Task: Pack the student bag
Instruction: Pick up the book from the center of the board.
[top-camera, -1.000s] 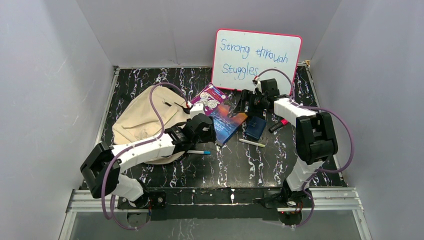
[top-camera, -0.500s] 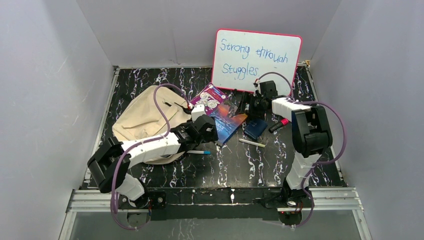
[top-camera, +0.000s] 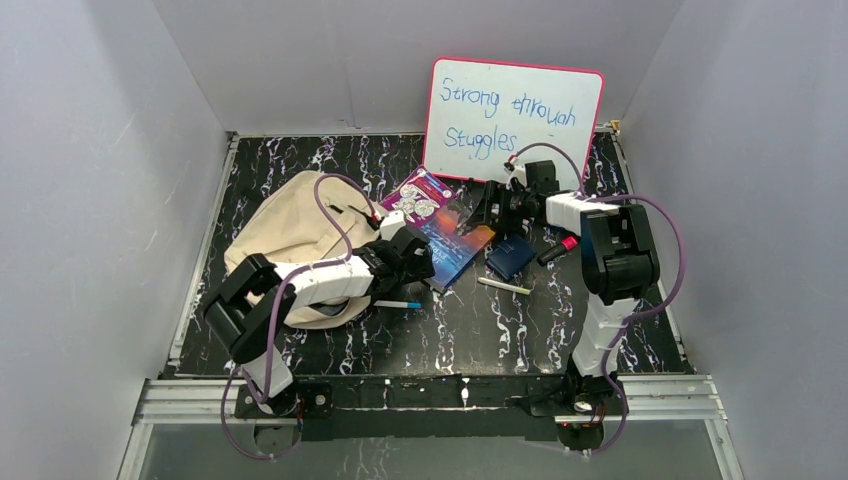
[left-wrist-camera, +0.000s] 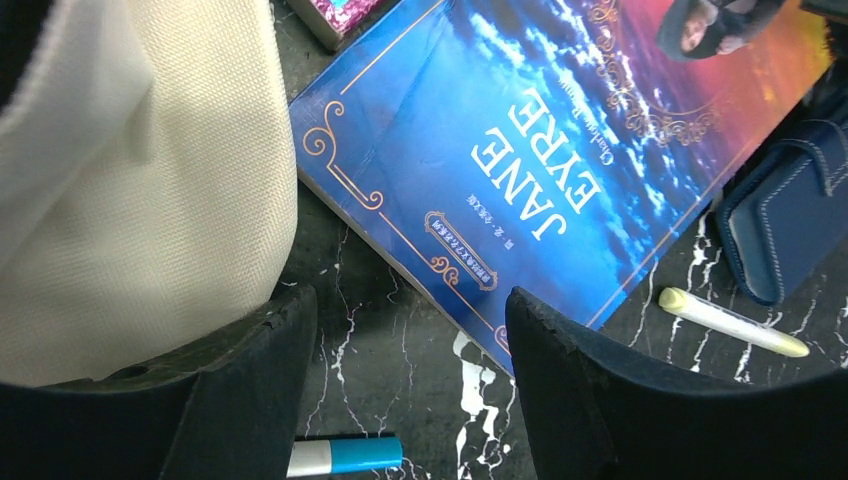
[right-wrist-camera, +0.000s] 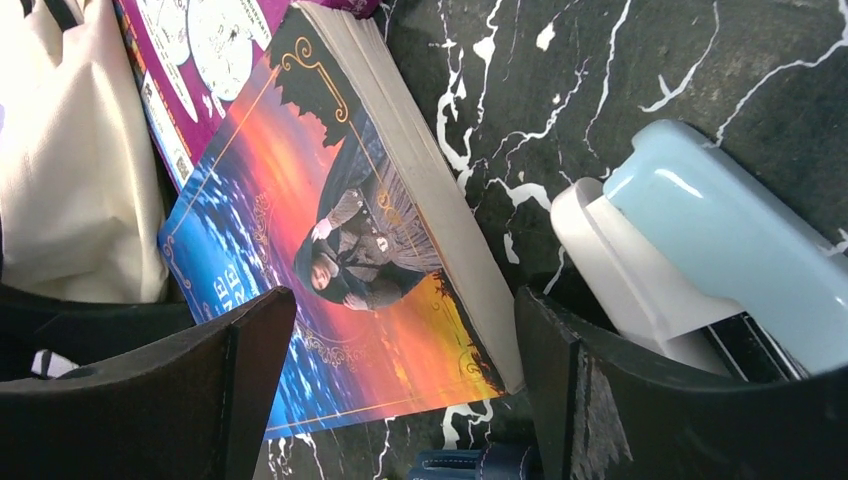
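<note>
Since a second ago, my left arm (top-camera: 320, 285) has folded its elbow in toward the base. The student bag (top-camera: 290, 235) lies at the overhead frame's centre-left, and I judge nothing packed yet. The whiteboard (top-camera: 515, 120) reads "Strong through Stuggles". The book (left-wrist-camera: 560, 170), titled "JANE EYRE", the pouch (left-wrist-camera: 790, 220) and the pens (left-wrist-camera: 735, 322) wait outside. The left gripper (left-wrist-camera: 410, 340) and right gripper (right-wrist-camera: 400, 350) are both released and hold nothing.

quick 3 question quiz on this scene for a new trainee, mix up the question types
1. True or false: the left gripper is shut on the blue book.
2. In the top view, where does the student bag lie relative to the blue book? A) left of it B) right of it C) under it
3. Fill in: the title printed on the blue book's cover is ____.

Key: 1 false, its jaws stand apart with nothing between them. 2 A. 3 Jane Eyre.
</note>
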